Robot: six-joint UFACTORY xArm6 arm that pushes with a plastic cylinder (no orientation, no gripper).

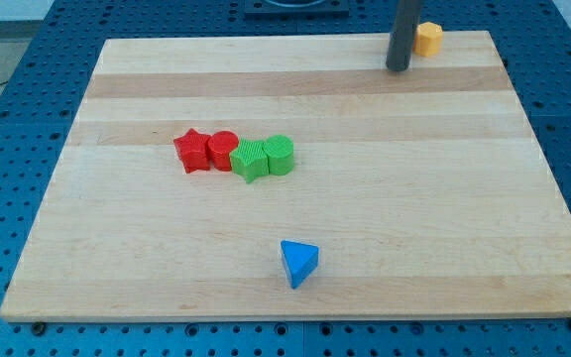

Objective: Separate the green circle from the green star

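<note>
Green circle point(280, 155), touching green star point(252, 160), lies well apart from my tip point(398, 68).

Pale wooden board point(365, 228) on blue perforated table point(18, 89).

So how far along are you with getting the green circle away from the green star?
Nothing looks done yet: the green circle and green star sit touching in the row with the red circle and red star. My tip is at the view's top, beside the yellow block, far from them. Reaching them and pushing the circle away is all left.
</note>
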